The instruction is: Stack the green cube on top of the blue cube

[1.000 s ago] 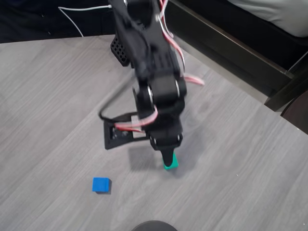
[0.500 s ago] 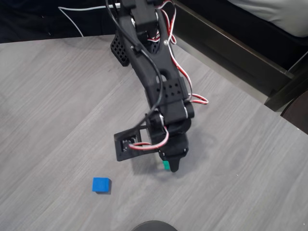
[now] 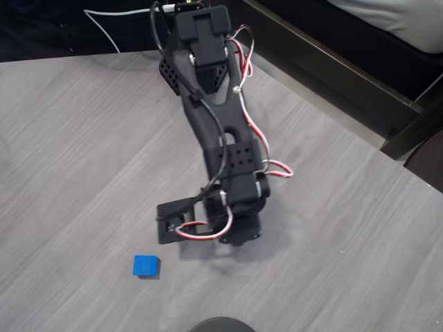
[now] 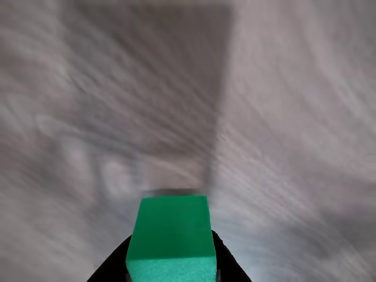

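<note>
In the wrist view the green cube (image 4: 172, 236) sits at the bottom centre, clamped between my black fingers (image 4: 114, 265), which press on its two sides; my gripper (image 4: 172, 261) is shut on it above the blurred grey table. From overhead, the black arm (image 3: 228, 166) reaches down the middle of the table and hides both the fingers and the green cube beneath its wrist. The blue cube (image 3: 146, 265) rests on the table to the lower left of the arm's end, well apart from it.
The grey wood-grain table (image 3: 69, 173) has open room on the left and right of the arm. A dark frame (image 3: 332, 69) runs along the table's upper right edge. A dark round object (image 3: 221, 325) pokes in at the bottom edge.
The arm's end has come straight down over the green cube, which showed below the fingers earlier and is now covered from overhead. The blue cube has not moved.
</note>
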